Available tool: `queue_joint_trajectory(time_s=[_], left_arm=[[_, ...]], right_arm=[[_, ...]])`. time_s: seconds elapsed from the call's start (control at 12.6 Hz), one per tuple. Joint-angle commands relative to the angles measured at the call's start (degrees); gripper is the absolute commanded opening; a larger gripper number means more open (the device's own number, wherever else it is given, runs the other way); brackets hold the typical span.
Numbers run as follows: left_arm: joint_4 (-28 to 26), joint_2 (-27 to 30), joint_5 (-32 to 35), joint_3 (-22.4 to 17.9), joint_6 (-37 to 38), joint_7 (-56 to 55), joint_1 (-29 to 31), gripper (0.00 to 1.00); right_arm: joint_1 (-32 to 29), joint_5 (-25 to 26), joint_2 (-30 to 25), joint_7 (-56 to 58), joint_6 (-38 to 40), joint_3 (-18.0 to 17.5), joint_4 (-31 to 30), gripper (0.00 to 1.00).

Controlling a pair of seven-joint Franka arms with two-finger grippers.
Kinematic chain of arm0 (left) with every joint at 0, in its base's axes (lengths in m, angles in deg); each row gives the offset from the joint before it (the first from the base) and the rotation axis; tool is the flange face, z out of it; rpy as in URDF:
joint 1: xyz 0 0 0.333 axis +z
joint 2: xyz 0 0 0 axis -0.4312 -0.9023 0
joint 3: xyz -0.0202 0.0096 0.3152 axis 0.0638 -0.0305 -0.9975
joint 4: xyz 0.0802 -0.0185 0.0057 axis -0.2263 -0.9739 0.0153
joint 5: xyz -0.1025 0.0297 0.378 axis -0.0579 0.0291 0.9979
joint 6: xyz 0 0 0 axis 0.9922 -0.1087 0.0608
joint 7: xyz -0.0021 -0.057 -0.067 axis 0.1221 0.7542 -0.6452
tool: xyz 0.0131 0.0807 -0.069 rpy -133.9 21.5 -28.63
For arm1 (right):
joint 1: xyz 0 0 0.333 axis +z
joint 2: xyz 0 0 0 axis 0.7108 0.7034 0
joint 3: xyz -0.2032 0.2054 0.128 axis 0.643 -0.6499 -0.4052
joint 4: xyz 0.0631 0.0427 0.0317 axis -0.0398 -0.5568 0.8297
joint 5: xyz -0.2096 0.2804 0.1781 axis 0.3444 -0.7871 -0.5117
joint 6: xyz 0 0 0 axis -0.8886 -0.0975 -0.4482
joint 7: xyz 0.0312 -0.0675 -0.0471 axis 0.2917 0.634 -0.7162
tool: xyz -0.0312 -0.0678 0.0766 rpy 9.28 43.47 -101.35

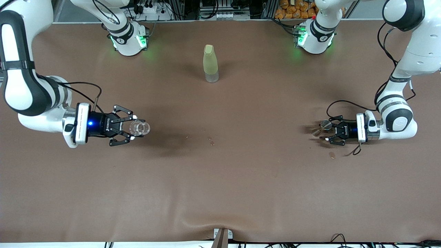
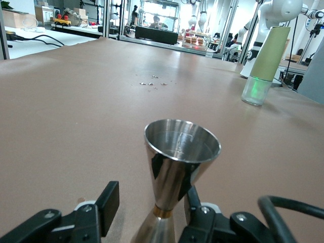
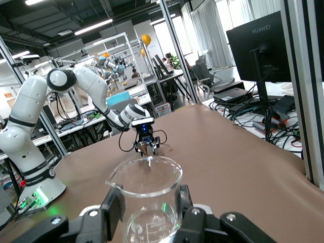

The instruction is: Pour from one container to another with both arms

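Right gripper (image 1: 137,128) clamped and raised; left gripper (image 1: 327,131) low, fingers (image 2: 104,202) half-spread.

Even overhead light is washing the brown table (image 1: 220,179), soft shadows pooling under both arms. Green base LEDs are glowing onto the cloth. The steel jigger (image 2: 177,167) is catching glare; backgrounds are blurring slightly.

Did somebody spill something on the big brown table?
Yes, a little. Small droplets lie mid-table, nearer the camera than the yellow-green bottle, and a small brown spot sits by the left gripper at the jigger.
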Motion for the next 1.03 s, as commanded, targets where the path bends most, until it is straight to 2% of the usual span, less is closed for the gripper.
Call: queue_joint_trajectory(time_s=[0.0, 0.48, 0.63, 0.71, 0.95], left_arm=[[-0.84, 0.47, -1.37, -0.06, -0.28, 1.47, -0.16, 0.54], [-0.84, 0.47, -1.37, -0.06, -0.98, 1.47, -0.51, 0.4], [-0.75, 0.73, -1.37, -0.06, -1.25, 1.9, -0.51, 0.17], [-0.75, 0.91, -1.37, -0.06, -1.69, 2.34, -0.51, 0.15], [-0.22, 2.22, -1.03, 0.03, -2.57, 2.88, -1.21, 0.0]], right_arm=[[8.88, -3.13, -2.47, 0.58, -0.25, 8.21, -2.86, 0.26], [9.69, -4.37, -0.88, 0.67, -0.34, 8.14, -2.95, 0.26], [9.78, -4.37, -0.88, 2.94, -0.34, 8.14, -2.78, 0.26], [10.04, -4.37, -0.79, 4.7, -0.25, 8.14, -2.78, 0.26], [9.6, -4.37, 0.09, 8.31, 0.71, 8.14, -2.86, 0.26]])
